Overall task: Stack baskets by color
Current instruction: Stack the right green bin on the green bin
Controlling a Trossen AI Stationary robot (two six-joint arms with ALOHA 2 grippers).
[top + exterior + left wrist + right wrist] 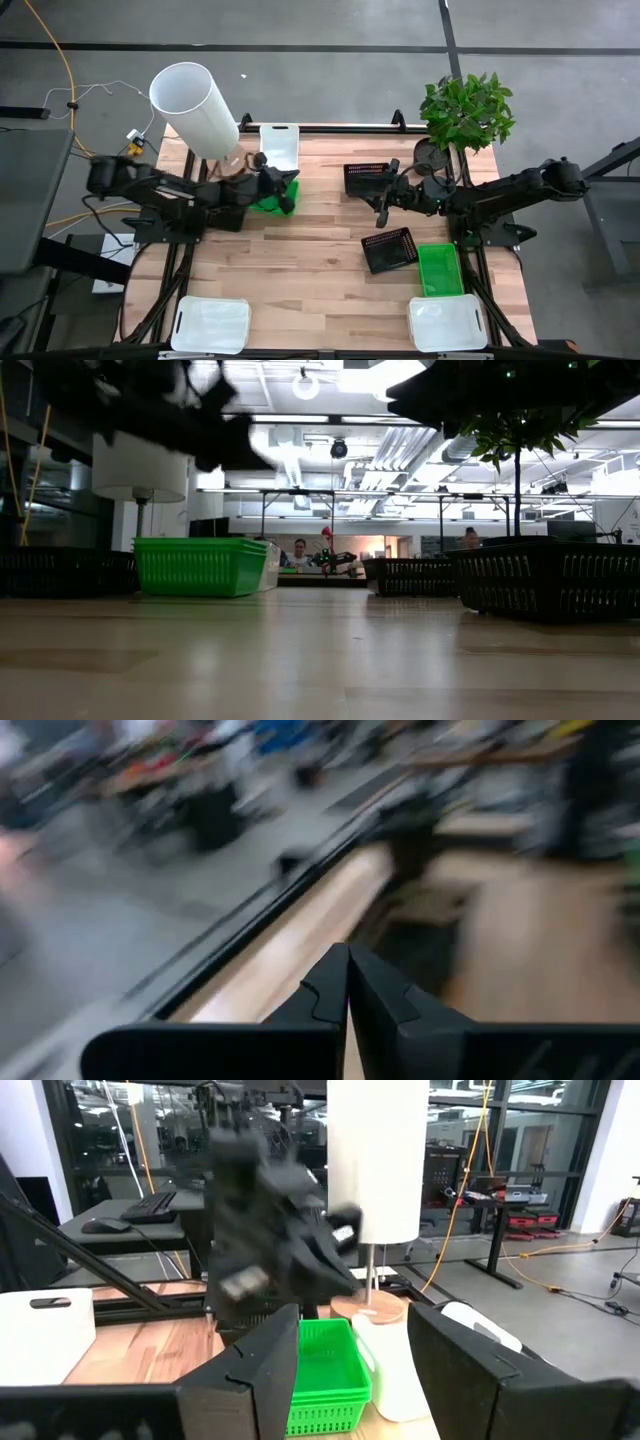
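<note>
A green basket [266, 203] rests on its base at the table's far middle, also in the low view [200, 566] and the right wrist view [325, 1370]. My left gripper [290, 193] hovers above it, shut and empty [347, 995]. A white basket [279, 146] lies just beyond it. Three black baskets [364, 178] [389, 249], a second green basket [440, 269] and two white baskets [211, 325] [447, 322] lie apart on the table. My right gripper [383, 203] hangs open [350, 1365] near the far black basket, holding nothing.
A tall white cylinder [195, 108] stands at the far left and a potted plant [466, 110] at the far right, with a black pot [431, 155] beside it. Bare wood [310, 270] lies at the table's middle and near side. People sit in the room behind [298, 555].
</note>
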